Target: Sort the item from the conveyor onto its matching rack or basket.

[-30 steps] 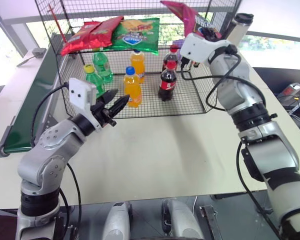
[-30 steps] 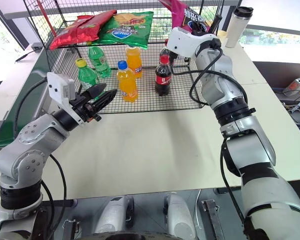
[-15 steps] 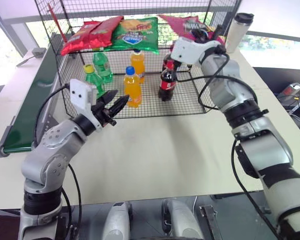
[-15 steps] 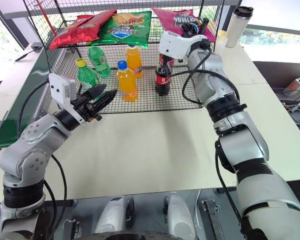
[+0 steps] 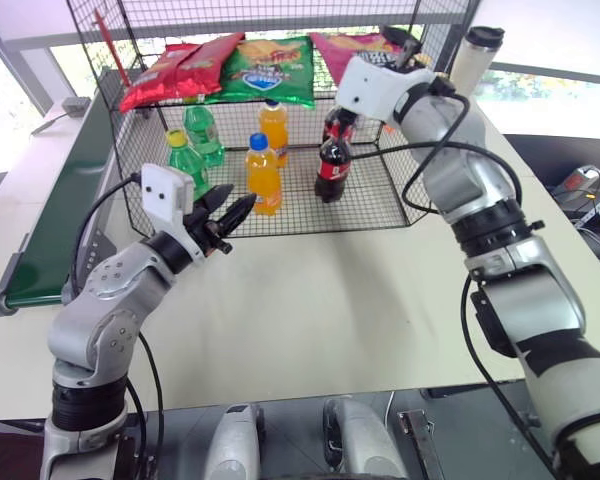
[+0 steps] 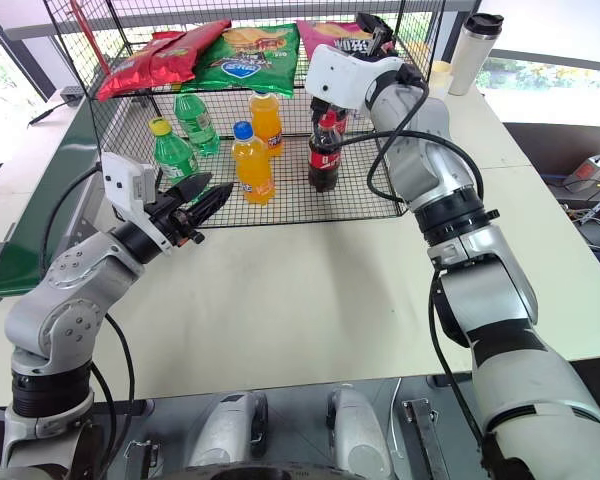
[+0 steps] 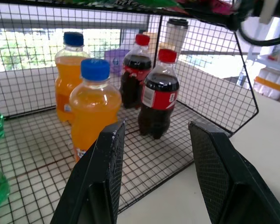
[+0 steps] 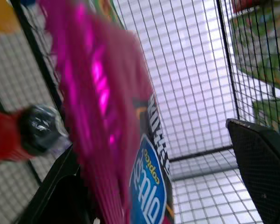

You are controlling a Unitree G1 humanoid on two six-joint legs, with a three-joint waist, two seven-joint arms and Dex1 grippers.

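Flat magenta-pink crinkly snack bag lies on the black wire rack's upper shelf – right gripper fingers spread, released; left gripper parted, empty

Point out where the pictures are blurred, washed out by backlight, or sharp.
Right wrist view: the pink snack bag is smeared with blur close to the lens. Left wrist view: sharp on the cola bottles, bright window light behind the rack mesh. Eye views: windows behind the rack blow out to white.

snack bag on rack shelf, bottles below
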